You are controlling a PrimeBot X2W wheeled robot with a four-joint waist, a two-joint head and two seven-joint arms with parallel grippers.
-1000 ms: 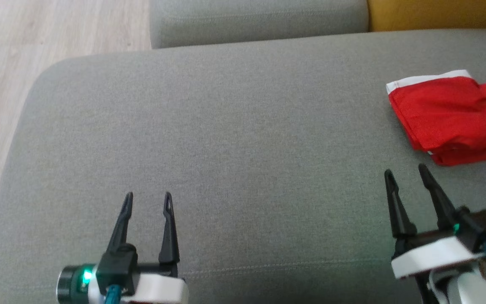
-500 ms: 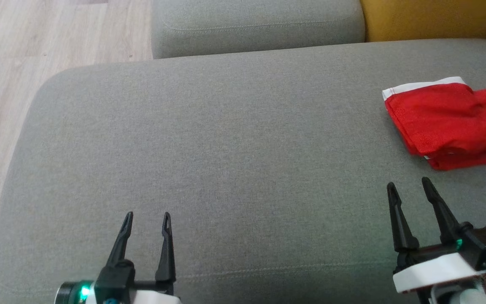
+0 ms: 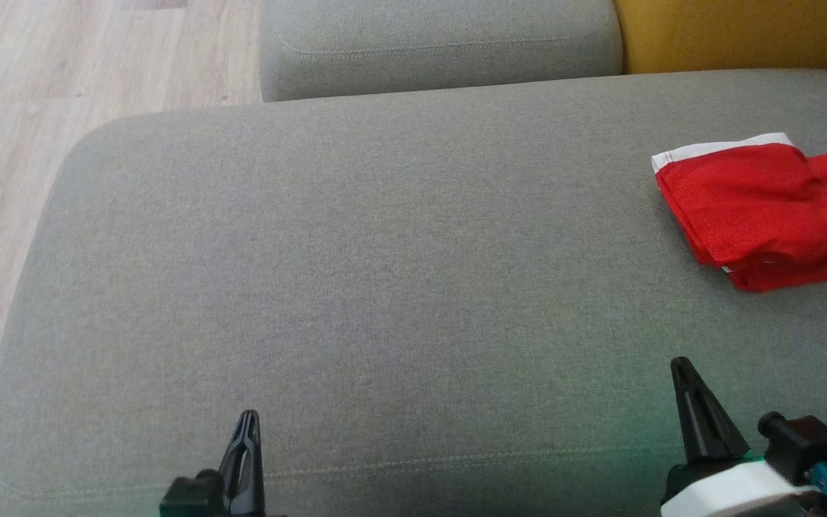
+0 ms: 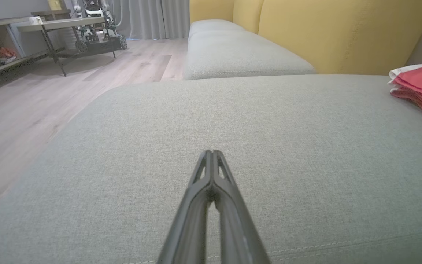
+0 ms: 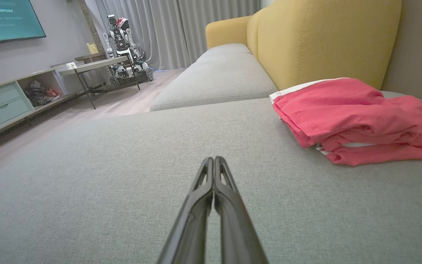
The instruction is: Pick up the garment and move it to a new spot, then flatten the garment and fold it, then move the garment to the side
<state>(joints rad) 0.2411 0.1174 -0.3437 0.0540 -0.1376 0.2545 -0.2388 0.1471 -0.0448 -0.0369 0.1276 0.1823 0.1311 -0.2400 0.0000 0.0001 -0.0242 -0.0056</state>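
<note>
- Far left: pale wood floor point(image 3: 62, 64) runs beside the sofa, with nothing on it near the work.
- Lower left: the left gripper point(image 3: 248, 418) has snapped its two dark fingers together on nothing. They stood apart a moment ago. It has also drawn back toward the robot, low over the front seam of the grey seat cushion point(image 3: 385, 251).
- Centre: the broad cushion lies bare between the two arms.
- Lower right: the right gripper point(image 3: 683, 365) has done the same. Its fingers have closed tip to tip with nothing held, and it has pulled back, well apart from the cloth.
- Far right: the red garment point(image 3: 758, 208), with its white band along the far edge, rests as a folded stack near the cushion's right end, below the yellow backrest point(image 3: 729, 32). It has not shifted while the arms withdrew.
- Reading: both arms closing empty and backing off, with the garment folded and set aside, suggests the job is finished or nearly so. The layers look slightly uneven at the near corner but seem settled.
</note>
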